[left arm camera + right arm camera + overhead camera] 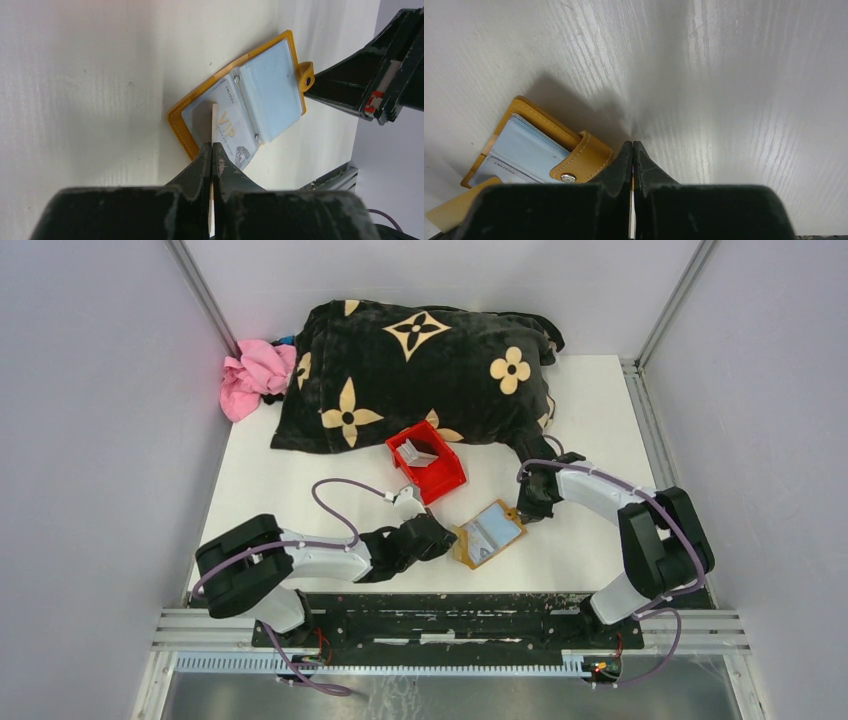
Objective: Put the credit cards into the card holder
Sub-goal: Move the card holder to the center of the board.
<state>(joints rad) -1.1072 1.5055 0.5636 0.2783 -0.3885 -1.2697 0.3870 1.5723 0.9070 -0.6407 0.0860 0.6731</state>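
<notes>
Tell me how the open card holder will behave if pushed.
The card holder lies flat on a smooth table and looks light, so it would likely slide. Its clear pockets look thin, so may buckle.

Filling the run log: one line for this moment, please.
left pincer shut on credit card at open card holder | right pincer shut beside its tab

The card holder point(488, 534) lay open on the counter point(300, 480), near its front edge. At its left side stood the left gripper point(450, 538), a credit card point(215, 122) pinched on edge in it, the card's tip over the holder's left leaf. The right gripper point(521, 511) rested just beside the holder's strap point(581, 160), at the right rear corner. Behind the holder sat a bin point(450, 478) with further cards point(415, 453) in it; behind that, a blanket point(400, 380), a cloth point(255, 375) at its left end.
</notes>
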